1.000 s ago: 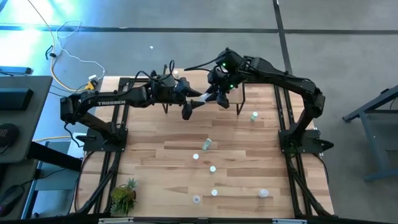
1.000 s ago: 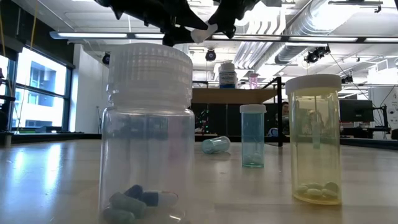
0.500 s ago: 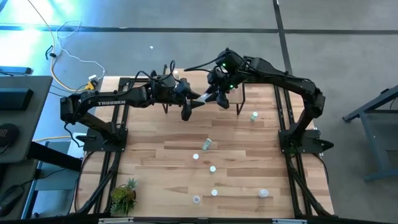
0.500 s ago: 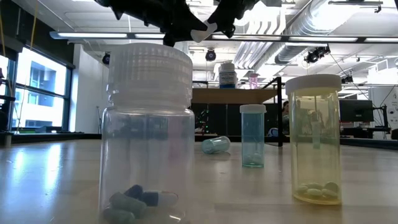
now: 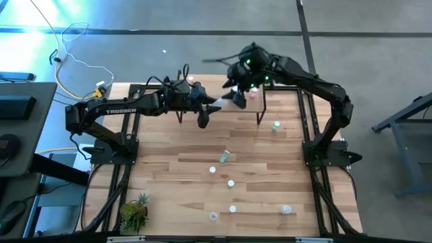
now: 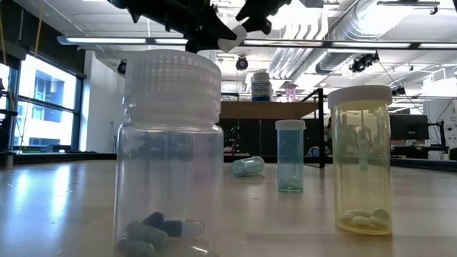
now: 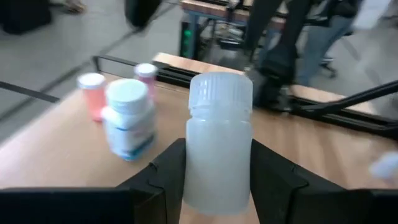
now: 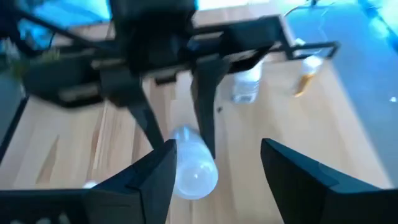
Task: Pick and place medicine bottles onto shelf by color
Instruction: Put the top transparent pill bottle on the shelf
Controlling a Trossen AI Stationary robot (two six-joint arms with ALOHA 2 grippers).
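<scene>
A white-capped translucent bottle [image 7: 219,146] is clamped at a tilt between the fingers of the left end effector [image 7: 217,180], held in the air above the shelf [image 7: 74,146] at the far end of the counter [image 5: 256,162]. The fingers of the right end effector [image 8: 214,165] are spread wide with nothing gripped; it is raised just beside the left one, over the shelf's far side. On the shelf, a white bottle with a blue label [image 7: 129,118] is seen standing beside 2 small pink vials [image 7: 92,94] with white caps. Other medicine bottles [image 5: 230,183] are scattered across the counter's middle and near part, 1 of them lying on its side [image 6: 248,166]. A small potted plant [image 5: 133,212] is placed at the near left corner.
</scene>
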